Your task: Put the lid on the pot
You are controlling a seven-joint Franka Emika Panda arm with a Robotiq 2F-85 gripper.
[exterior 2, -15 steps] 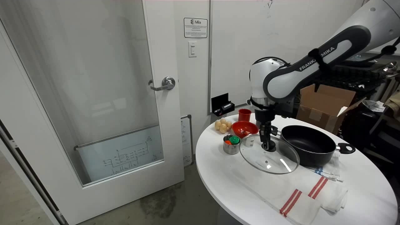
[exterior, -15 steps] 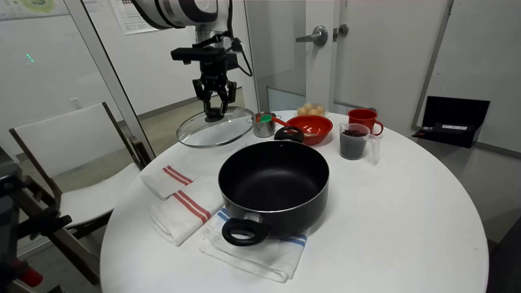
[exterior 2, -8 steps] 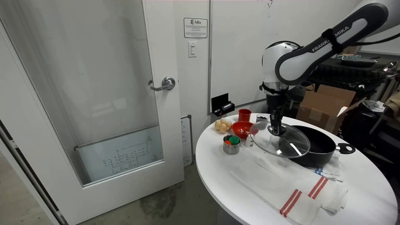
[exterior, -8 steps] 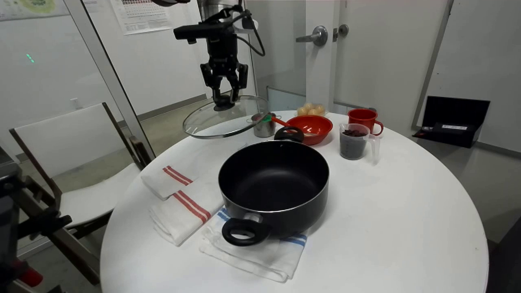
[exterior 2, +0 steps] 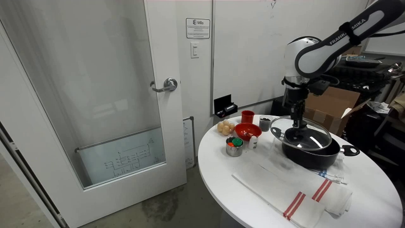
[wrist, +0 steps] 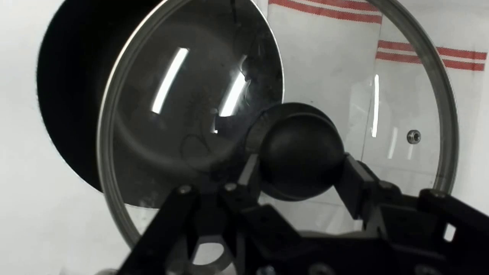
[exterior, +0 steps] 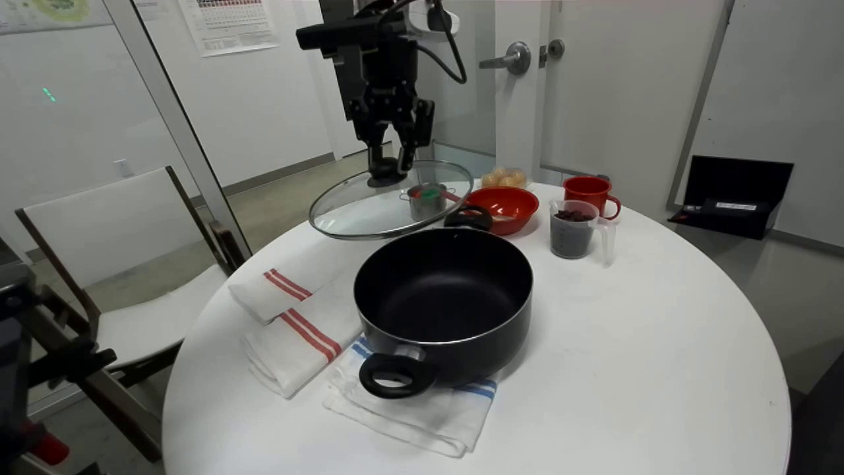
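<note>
Item: lid (exterior: 366,208), clear glass, metal rim (wrist: 448,133). Location: held aloft, overlapping only part of the pot (exterior: 443,297) in the wrist view, off-centre — not seated. Gripper (exterior: 391,161) is clamped on the lid's dark knob (wrist: 301,149), pads (wrist: 357,187) on opp. sides.

Handling (est.): stiff, fragile, prob. mid-wt.; the glass is likely slippery, so the knob is the correct hold. Knob is round — lid may swivel or tip in the pads if its edge knocks the pot. Lid appears slightly tilted in an exterior view; levelling before lowering recommended.

Pot: not covered, on a blue-striped towel (exterior: 422,419); interior prob. coated, so contact should be gentle. No brand legible on lid or pot.

Surrounds: measuring cup (exterior: 570,239); graduations, if any, too faint to read. Small white bottle (exterior 2: 253,142) just beside the red bowl (exterior 2: 247,129) carries dark print, too small to read. Robot arm (exterior 2: 332,47) lettering in an exterior view: "FRANK" and "MIKA", a black strap (exterior 2: 350,33) covering the gap betw. Wall sign (exterior 2: 198,28): "Mila" at top; remaining lines unreadable. Whiteboard (exterior 2: 123,160) seen through the door glass (exterior 2: 91,79): handwritten, illegible. Poster (exterior: 227,30) in an exterior view: print n/r. Black wall caddy (exterior: 735,181): white label (exterior: 736,206), n/r.
</note>
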